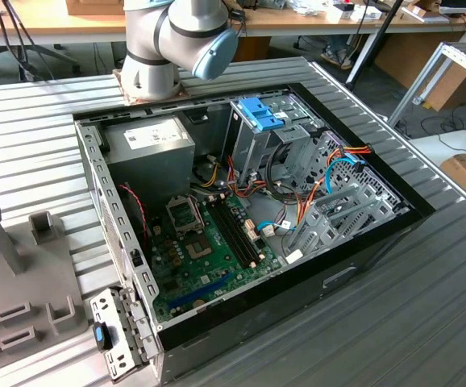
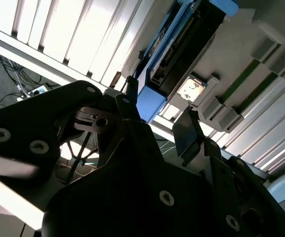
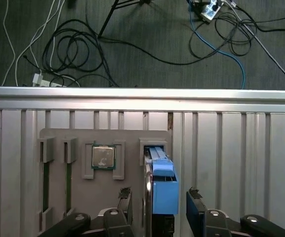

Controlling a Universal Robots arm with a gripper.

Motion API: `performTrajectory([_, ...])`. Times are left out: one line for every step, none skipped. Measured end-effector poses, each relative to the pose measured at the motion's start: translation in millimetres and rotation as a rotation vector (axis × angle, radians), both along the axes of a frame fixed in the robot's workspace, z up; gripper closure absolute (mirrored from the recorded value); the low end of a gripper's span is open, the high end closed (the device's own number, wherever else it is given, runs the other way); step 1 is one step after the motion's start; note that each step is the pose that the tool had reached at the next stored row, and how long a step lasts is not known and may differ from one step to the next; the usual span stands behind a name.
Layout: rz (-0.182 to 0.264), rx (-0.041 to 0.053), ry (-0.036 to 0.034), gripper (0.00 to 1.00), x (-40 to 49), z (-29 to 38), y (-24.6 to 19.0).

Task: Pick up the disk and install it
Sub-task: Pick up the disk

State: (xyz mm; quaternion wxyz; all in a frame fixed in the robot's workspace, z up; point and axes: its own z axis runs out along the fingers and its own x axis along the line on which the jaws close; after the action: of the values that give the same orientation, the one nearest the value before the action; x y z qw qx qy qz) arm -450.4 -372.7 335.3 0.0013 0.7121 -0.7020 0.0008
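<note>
Your gripper (image 3: 158,198): jaws wide apart, grasping nothing, a finger (image 3: 195,212) on each side of the disk (image 3: 161,180), clear of it. Disk: on edge, blue rail showing, slotted in the grey holder (image 3: 132,136). Beside it: processor chip (image 3: 103,157). Beyond: ribbed table (image 3: 241,148), floor cables (image 3: 73,49).

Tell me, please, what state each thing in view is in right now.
Disk: standing on edge in a slot of the grey holder, not yet lifted.
Tool: open, straddling the disk.
Chip: lying flat in a recess of the holder.
Computer case: lying on its side, open on top.
</note>
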Motion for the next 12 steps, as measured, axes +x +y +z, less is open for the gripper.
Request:
performTrajectory([0.000,0.0005,-0.0001,0.44,0.0,-0.1,0.0])
performTrajectory([0.001,0.0087,-0.0004,0.44,0.0,-0.4,-0.2])
performTrajectory([0.000,0.0145,-0.0004,0.44,0.0,-0.3,-0.1])
performTrajectory([0.000,0.0163,-0.0003,0.44,0.1,-0.3,0.0])
performTrajectory([0.000,0.0173,-0.0003,0.44,0.1,-0.3,0.0])
performTrajectory([0.000,0.0197,-0.0002,0.44,0.1,-0.2,-0.1])
performTrajectory([0.000,0.0212,-0.0005,0.44,0.0,-0.9,-0.1])
performTrajectory([0.000,0.0212,-0.0006,0.44,-0.1,-1.8,-0.2])
performTrajectory([0.000,0.0212,-0.0004,0.44,-0.1,-2.7,-0.2])
performTrajectory([0.000,0.0211,-0.0003,0.44,-0.3,-4.9,-0.3])
performTrajectory([0.000,0.0211,-0.0003,0.44,-0.3,-7.0,-0.3])
performTrajectory([0.000,0.0211,-0.0004,0.44,-0.4,-9.7,-0.3])
